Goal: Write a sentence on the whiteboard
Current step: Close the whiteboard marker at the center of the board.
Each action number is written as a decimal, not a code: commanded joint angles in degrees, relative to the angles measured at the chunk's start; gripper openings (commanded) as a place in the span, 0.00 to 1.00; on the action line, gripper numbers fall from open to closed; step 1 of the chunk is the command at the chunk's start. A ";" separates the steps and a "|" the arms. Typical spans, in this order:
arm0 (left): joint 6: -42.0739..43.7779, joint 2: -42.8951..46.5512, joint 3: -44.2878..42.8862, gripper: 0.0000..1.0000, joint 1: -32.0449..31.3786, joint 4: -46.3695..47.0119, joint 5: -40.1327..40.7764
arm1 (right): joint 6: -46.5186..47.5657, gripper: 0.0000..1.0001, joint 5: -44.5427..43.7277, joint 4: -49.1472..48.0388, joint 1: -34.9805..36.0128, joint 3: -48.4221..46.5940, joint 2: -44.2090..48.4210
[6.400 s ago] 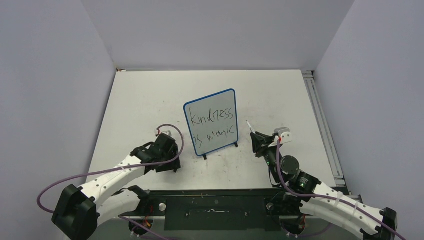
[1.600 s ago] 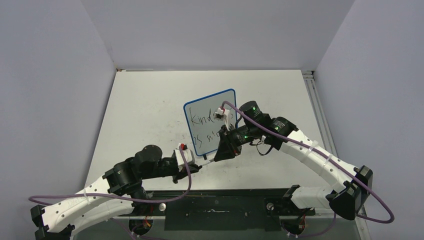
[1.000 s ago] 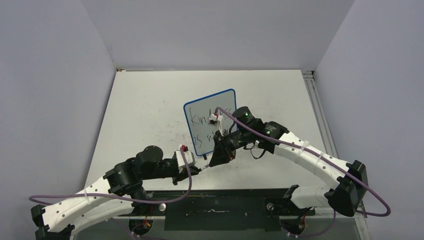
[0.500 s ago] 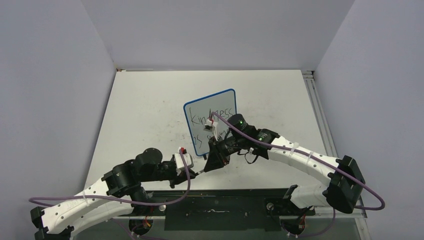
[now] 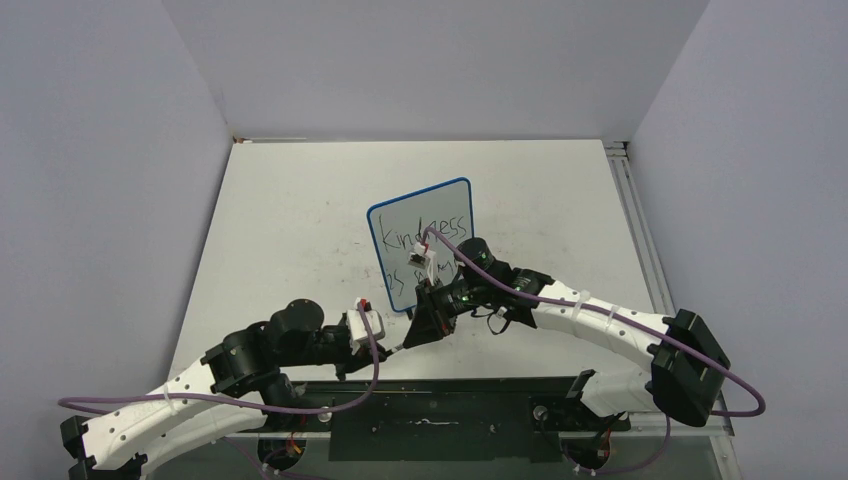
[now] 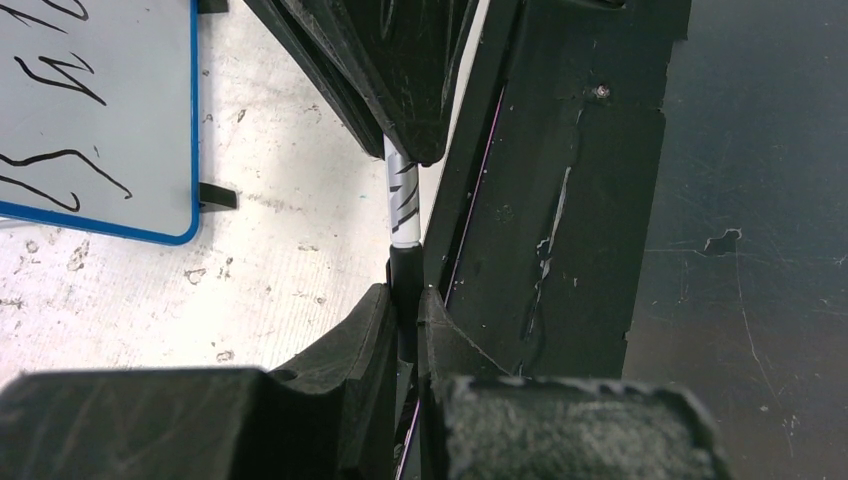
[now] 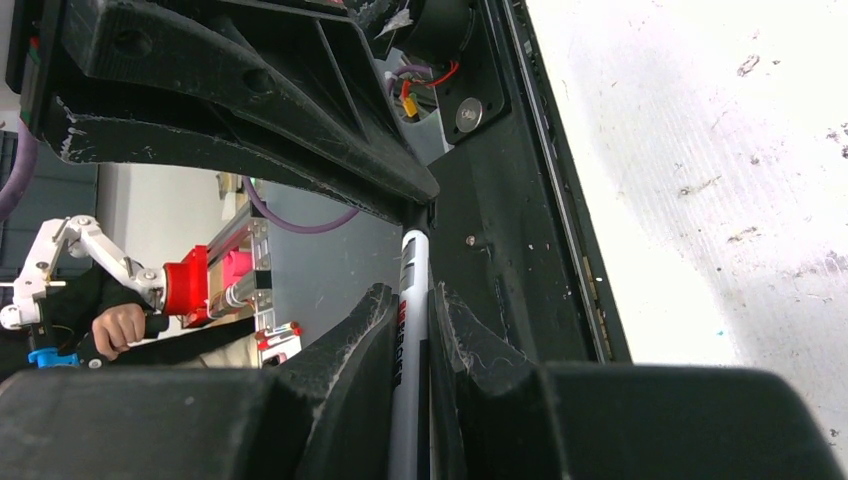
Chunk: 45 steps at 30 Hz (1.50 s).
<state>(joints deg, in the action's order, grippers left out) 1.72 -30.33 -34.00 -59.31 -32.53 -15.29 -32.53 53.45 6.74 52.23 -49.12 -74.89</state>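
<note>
Small rectangular whiteboard [image 5: 420, 205]: white face, thin blue frame, black feet, w/ black handwritten lettering [image 5: 400, 241]. Held between the matte-black left gripper [image 6: 405, 300] and the equally black right gripper [image 7: 412, 312] is a slim plastic marker [image 6: 404, 195]. Its barrel is silver-white w/ black zigzag print, solid black at the left gripper's end, red-and-black print nr the right gripper. Purple cable [image 7: 14, 165] above the right gripper. Flat off-white tabletop [image 5: 290, 200], speckled w/ dark scuffs, to one side of the left gripper; scratched black base plate [image 6: 760, 200] to the other. Walls [image 5: 430, 60] pale lavender-grey.
</note>
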 commanded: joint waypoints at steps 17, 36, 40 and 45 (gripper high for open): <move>0.68 -1.54 -9.99 0.47 -0.02 5.86 5.95 | -2.90 0.05 -1.58 -12.59 1.92 8.34 7.19; -41.52 2.76 -8.91 0.76 1.17 23.07 29.76 | -14.71 0.05 -20.50 -40.70 -3.13 21.63 25.08; -44.06 2.14 -9.55 0.77 1.51 23.31 30.44 | -14.76 0.05 -19.90 -42.96 -3.12 20.53 24.98; -45.82 1.31 -9.54 0.77 1.79 24.36 28.12 | -15.07 0.05 -20.24 -46.80 -3.15 20.22 24.98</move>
<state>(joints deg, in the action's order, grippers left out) -40.40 -28.25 -42.98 -57.95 -12.64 13.28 -47.33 34.30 -31.86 49.19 -27.86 -50.46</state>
